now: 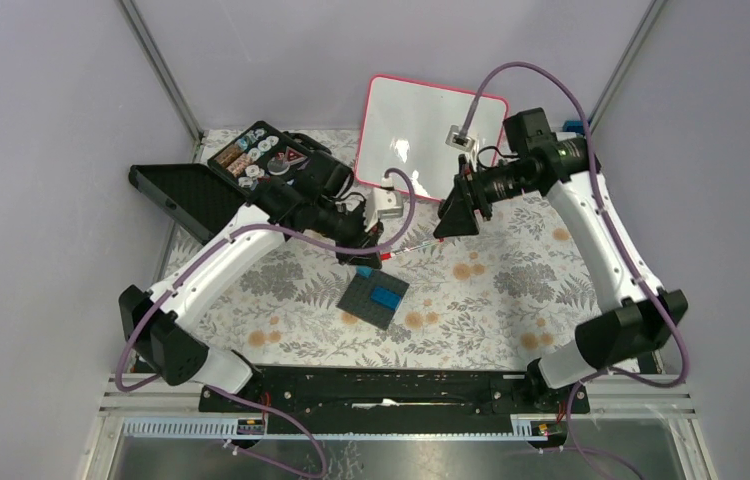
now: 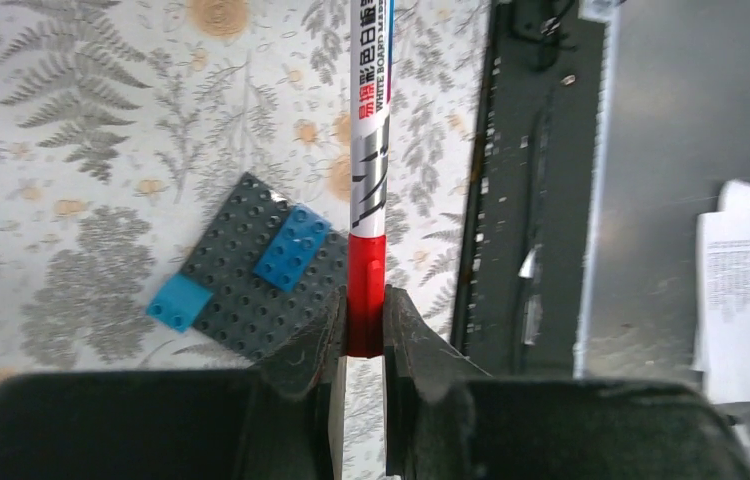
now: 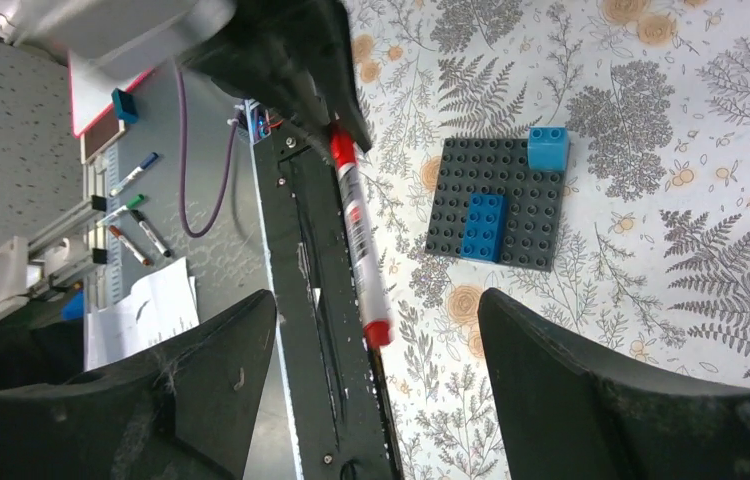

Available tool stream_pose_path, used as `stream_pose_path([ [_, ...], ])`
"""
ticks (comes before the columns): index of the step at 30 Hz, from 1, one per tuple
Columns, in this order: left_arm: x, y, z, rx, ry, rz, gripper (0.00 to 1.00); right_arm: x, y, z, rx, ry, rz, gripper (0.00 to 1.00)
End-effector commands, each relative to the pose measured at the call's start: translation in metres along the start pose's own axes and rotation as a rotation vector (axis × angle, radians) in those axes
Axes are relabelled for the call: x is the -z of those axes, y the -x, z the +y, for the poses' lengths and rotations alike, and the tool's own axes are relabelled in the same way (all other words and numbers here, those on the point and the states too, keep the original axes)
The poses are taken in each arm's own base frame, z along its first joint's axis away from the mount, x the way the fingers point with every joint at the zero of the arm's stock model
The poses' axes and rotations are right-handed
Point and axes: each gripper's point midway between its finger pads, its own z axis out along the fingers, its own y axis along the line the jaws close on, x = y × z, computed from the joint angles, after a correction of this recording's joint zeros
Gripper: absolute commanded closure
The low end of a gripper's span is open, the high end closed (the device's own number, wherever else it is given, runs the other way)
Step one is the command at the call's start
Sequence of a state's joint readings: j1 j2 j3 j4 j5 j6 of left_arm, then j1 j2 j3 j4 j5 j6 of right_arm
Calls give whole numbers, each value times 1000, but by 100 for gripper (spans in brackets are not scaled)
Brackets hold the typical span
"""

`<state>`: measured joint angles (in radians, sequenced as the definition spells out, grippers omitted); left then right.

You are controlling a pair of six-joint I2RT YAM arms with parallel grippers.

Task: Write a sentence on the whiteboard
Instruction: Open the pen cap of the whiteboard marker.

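The left arm reaches from lower left to frame centre, and the left gripper (image 2: pixel 364 322) pinches the red end of a marker (image 2: pixel 369 150). The right arm curls in from the right edge. The right gripper (image 3: pixel 376 300) is spread wide and empty, facing the marker's far tip. The whiteboard (image 1: pixel 421 130) stands at upper centre.

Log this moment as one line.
left gripper: shut on red marker | right gripper: open, facing marker | whiteboard: no writing visible

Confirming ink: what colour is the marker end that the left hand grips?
Red; the marker in the left hand shows best in the left wrist view.
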<state>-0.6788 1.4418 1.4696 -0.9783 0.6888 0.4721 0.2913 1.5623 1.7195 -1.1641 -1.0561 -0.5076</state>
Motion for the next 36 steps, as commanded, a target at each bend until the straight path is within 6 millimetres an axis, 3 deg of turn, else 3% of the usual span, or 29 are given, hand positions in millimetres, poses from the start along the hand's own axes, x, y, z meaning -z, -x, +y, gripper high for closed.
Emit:
stream_pose_path([
  [1, 14, 23, -29, 103, -185, -105, 100, -4, 6, 19, 74, 9, -71, 21],
  [5, 13, 23, -31, 107, -207, -109, 100, -31, -13, 37, 72, 53, 14, 25],
  [8, 12, 22, -36, 100, -236, -125, 100, -38, -16, 42, 54, 73, 18, 27],
  [16, 12, 31, -34, 89, -221, -170, 100, -40, -9, 65, -16, 184, -36, 41],
  [24, 11, 34, -33, 110, -223, -186, 100, -41, -12, 66, -47, 163, -43, 57],
  [36, 11, 39, -34, 121, -250, -189, 100, -53, -19, 74, -52, 182, -4, 67],
])
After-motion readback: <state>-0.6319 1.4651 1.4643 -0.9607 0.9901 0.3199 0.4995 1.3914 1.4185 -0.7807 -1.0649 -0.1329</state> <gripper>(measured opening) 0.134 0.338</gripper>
